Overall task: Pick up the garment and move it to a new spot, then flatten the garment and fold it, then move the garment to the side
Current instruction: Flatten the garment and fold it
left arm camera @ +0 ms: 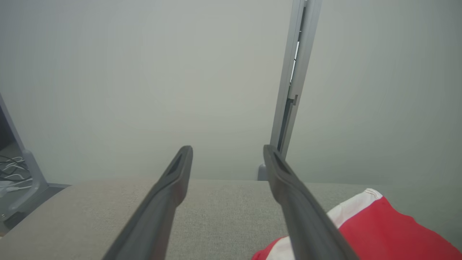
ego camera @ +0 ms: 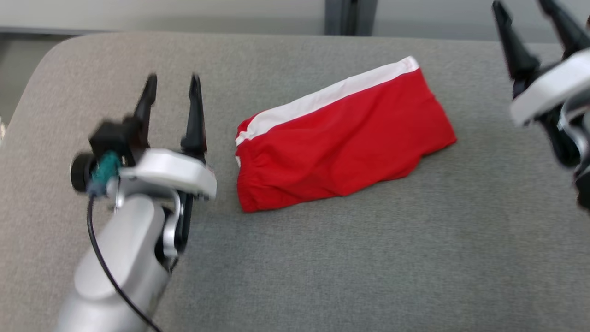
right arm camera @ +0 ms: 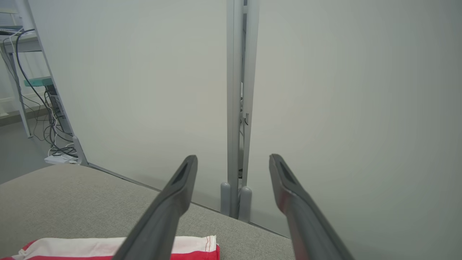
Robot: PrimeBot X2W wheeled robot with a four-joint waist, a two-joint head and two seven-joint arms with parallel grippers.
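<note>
Red garment (ego camera: 341,143) w/ white band lies mid grey upholstered surface (ego camera: 368,258), long axis slanting twd far-right corner. Left hand (ego camera: 174,83), spread & empty, is just beside its left end. Right hand (ego camera: 521,7), spread, is farther off.

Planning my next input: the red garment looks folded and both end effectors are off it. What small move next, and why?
Probably bring the left end effector across to the garment, at its gathered left edge. It lies folded on the grey table, ungripped. The right end effector and the left one both stand open, clear of it, so a grasp seems needed before moving it aside.
</note>
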